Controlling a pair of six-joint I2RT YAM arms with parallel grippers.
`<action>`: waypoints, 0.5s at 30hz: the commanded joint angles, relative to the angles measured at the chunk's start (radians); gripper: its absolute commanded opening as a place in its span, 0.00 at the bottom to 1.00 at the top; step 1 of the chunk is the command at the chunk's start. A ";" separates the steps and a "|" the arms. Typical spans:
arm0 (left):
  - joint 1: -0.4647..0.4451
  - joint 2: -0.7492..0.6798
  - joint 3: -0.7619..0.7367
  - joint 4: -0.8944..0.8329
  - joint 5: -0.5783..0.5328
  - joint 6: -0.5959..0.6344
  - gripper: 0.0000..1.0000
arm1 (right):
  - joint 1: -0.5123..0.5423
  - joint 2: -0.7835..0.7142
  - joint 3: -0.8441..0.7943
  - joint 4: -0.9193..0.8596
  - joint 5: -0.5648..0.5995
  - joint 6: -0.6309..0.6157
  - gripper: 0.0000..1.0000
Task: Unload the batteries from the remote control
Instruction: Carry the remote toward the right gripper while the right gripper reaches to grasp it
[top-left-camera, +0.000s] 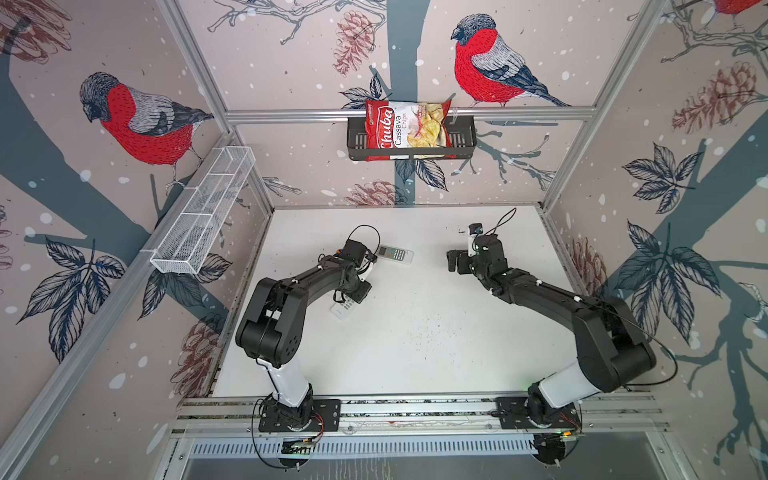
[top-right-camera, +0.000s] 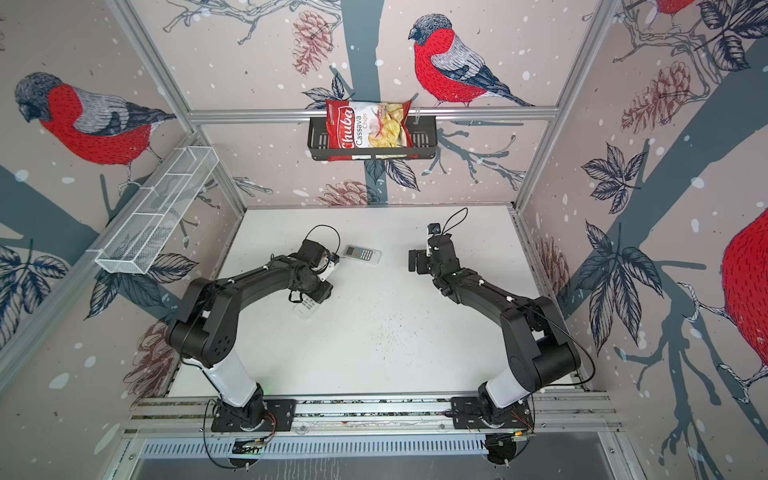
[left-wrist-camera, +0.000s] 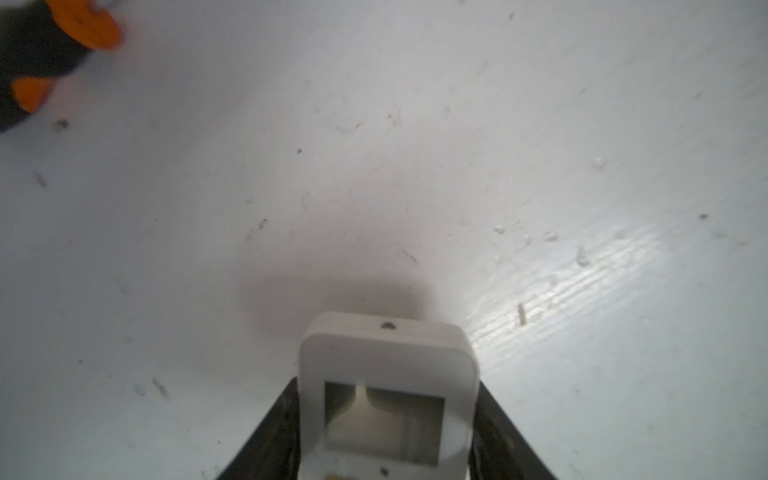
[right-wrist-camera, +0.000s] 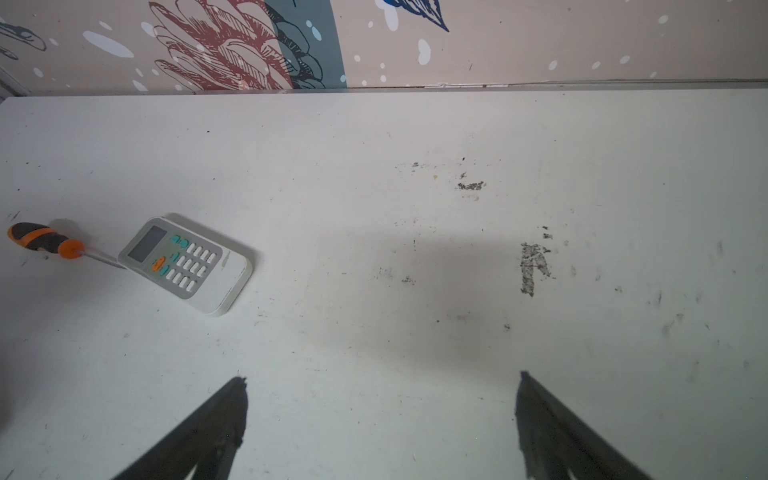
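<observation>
A white remote control (left-wrist-camera: 386, 353) with a rectangular window near its end sits between the black fingers (left-wrist-camera: 282, 419) of my left gripper (left-wrist-camera: 388, 382), which press on both its long sides. In both top views that remote (top-left-camera: 343, 311) (top-right-camera: 306, 309) shows partly under the left gripper (top-left-camera: 353, 296) (top-right-camera: 314, 296), low over the table. A second white remote with a keypad (top-left-camera: 395, 254) (top-right-camera: 362, 253) (right-wrist-camera: 187, 264) lies face up further back. My right gripper (right-wrist-camera: 382, 378) (top-left-camera: 455, 259) (top-right-camera: 415, 261) hangs open over bare table. The batteries are hidden.
An orange-and-black screwdriver (right-wrist-camera: 45, 241) (left-wrist-camera: 54, 41) lies beside the keypad remote, its tip against it. A white wire basket (top-left-camera: 203, 212) hangs on the left wall. A black shelf (top-left-camera: 411, 143) with a chips bag hangs on the back wall. Dark smudges (right-wrist-camera: 534, 268) mark the white table (top-left-camera: 415, 353).
</observation>
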 joint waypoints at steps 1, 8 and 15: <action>0.002 -0.029 0.069 -0.028 0.131 -0.018 0.35 | -0.033 -0.047 -0.033 0.068 -0.128 -0.027 0.99; -0.009 -0.016 0.318 -0.008 0.403 -0.053 0.35 | -0.152 -0.226 -0.163 0.284 -0.555 0.022 0.99; -0.011 -0.061 0.369 0.229 0.731 -0.133 0.35 | -0.151 -0.339 -0.213 0.414 -0.805 0.010 0.99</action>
